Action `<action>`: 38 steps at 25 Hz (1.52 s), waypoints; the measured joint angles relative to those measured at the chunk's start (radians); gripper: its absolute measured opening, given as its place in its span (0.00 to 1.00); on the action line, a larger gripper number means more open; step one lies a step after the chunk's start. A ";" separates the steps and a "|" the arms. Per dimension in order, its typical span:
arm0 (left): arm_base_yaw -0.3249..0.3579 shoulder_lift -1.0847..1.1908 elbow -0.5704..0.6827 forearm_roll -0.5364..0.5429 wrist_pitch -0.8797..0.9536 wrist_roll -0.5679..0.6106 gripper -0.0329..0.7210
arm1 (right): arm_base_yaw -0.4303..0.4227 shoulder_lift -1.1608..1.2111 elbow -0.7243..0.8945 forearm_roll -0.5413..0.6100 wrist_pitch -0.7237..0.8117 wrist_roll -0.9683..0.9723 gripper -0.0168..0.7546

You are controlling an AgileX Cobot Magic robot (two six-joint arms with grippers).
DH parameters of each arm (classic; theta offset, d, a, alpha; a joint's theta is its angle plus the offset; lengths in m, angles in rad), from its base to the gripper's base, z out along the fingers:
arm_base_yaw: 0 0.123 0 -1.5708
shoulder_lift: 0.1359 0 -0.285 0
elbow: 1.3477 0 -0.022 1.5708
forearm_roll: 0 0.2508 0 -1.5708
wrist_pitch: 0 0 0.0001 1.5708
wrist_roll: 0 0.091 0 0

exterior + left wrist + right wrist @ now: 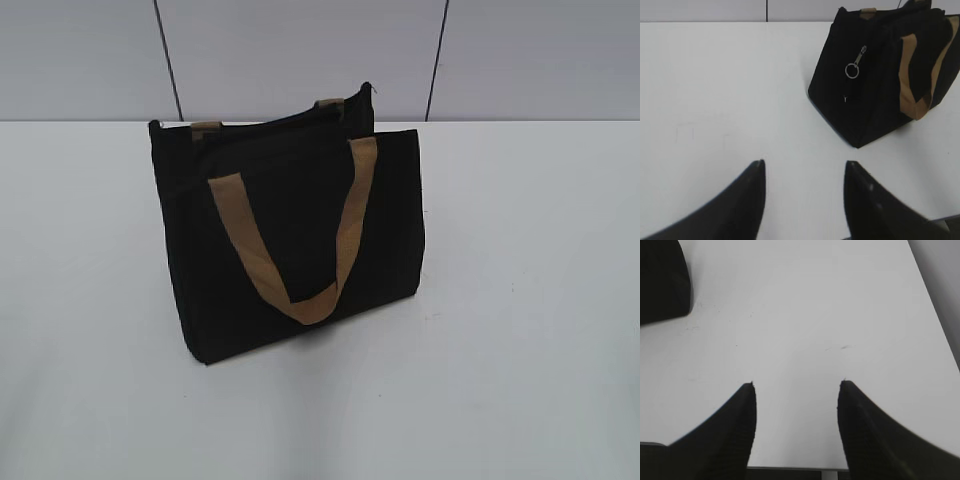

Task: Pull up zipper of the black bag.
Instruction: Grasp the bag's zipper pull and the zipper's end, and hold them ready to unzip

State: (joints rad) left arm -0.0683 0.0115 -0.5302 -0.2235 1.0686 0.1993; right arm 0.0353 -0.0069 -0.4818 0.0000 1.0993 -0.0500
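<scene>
The black bag (290, 235) is standing upright on the white table (520, 300), boxy, with one tan handle (300, 235) drooping down its front face. On its end panel the zipper (856, 62) is hanging, a small silvery tab with a ring, its long axis slanting down that panel. Behind the bag a pale grey wall (300, 55) is rising. My left pincer (804, 169) is hovering released, well short of the bag; my right pincer (796, 385) is spread wide over bare table.

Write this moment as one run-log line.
stage: pre-approach | left gripper: open, off bag | right gripper: open, above table | zipper: untouched | black bag: upright
</scene>
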 joint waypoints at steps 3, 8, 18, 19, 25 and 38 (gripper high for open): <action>0.000 0.030 0.000 0.000 -0.001 0.000 0.67 | 0.000 0.000 0.000 0.000 0.000 0.000 0.55; 0.000 0.150 -0.001 0.000 -0.004 0.000 0.68 | 0.000 0.000 -0.006 0.018 -0.003 -0.025 0.55; 0.000 0.487 -0.023 -0.041 -0.195 0.307 0.64 | 0.000 0.313 -0.110 0.122 -0.038 -0.173 0.55; 0.000 0.521 -0.023 -0.079 -0.236 0.362 0.63 | 0.000 0.351 -0.120 0.138 -0.047 -0.196 0.55; 0.002 0.723 -0.023 -0.346 -0.362 0.690 0.61 | 0.000 0.531 -0.182 0.242 -0.078 -0.332 0.55; 0.003 1.118 -0.026 -0.776 -0.500 1.372 0.61 | 0.000 0.771 -0.357 0.420 -0.079 -0.584 0.55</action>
State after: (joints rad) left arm -0.0654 1.1298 -0.5561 -0.9995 0.5685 1.5710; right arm 0.0353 0.7646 -0.8393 0.4201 1.0199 -0.6338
